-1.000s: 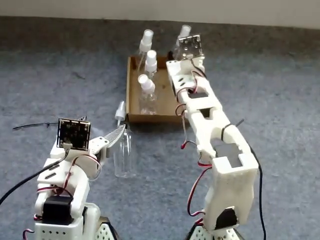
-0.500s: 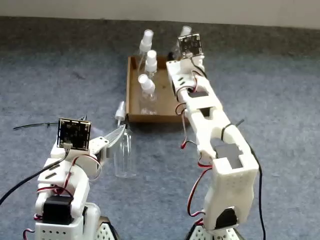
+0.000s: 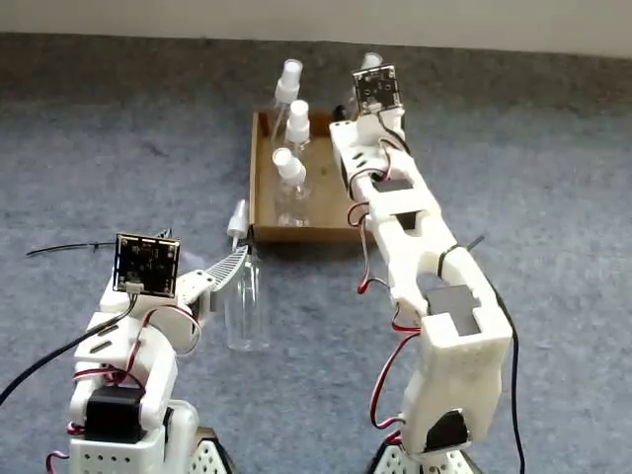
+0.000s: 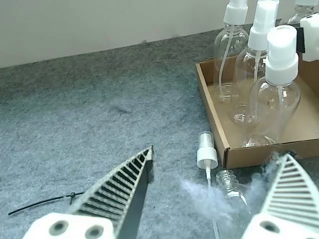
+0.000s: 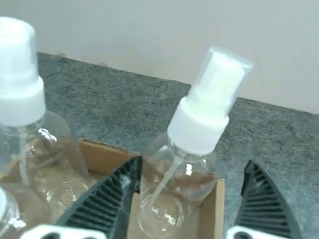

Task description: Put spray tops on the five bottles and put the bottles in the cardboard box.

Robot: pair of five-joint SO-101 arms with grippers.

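Observation:
A clear bottle with no top lies on the grey carpet between the fingers of my open left gripper. A loose white spray top leans beside its neck. From above, that bottle and spray top sit just in front of the cardboard box. Three capped bottles stand in the box's left half. My right gripper is open around a fourth capped bottle, tilted in the box's far right corner, and its fingers are not touching it.
The right arm stretches over the box's right edge. A thin black cable tie lies on the carpet left of the left arm. A pale wall runs behind the box. Open carpet lies on both sides.
The right wrist has shifted slightly to the right above the box corner. The left arm, the capless bottle and the loose spray top have not moved.

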